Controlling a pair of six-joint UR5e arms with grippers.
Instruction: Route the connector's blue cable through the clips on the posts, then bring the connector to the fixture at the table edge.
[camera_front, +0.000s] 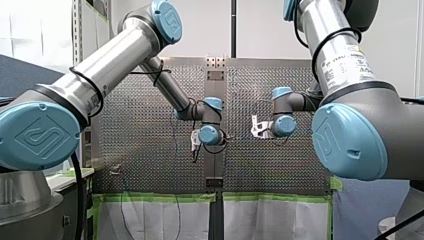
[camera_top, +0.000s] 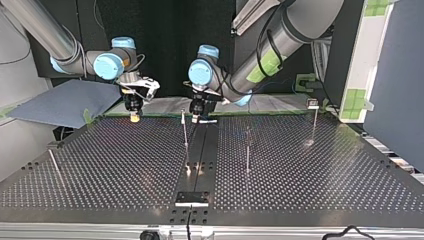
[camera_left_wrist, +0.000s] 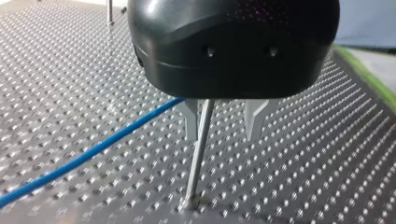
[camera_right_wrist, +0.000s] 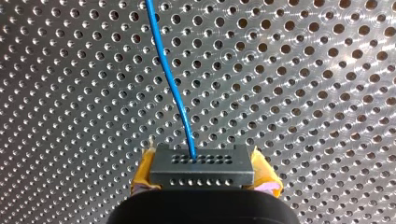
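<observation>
Connector (camera_right_wrist: 201, 167) is dark grey (two hole rows), trailing blue cable (camera_right_wrist: 170, 79).

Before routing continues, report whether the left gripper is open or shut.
Open: the left gripper has its fingers apart, the post between them.

My left arm (camera_front: 110, 60), my right arm (camera_front: 340, 65): silver, blue joint caps; wrists near each other above perforated table (camera_front: 145, 150), flanking central strip (camera_front: 215, 170). Green tape (camera_front: 150, 197) along one edge.
</observation>
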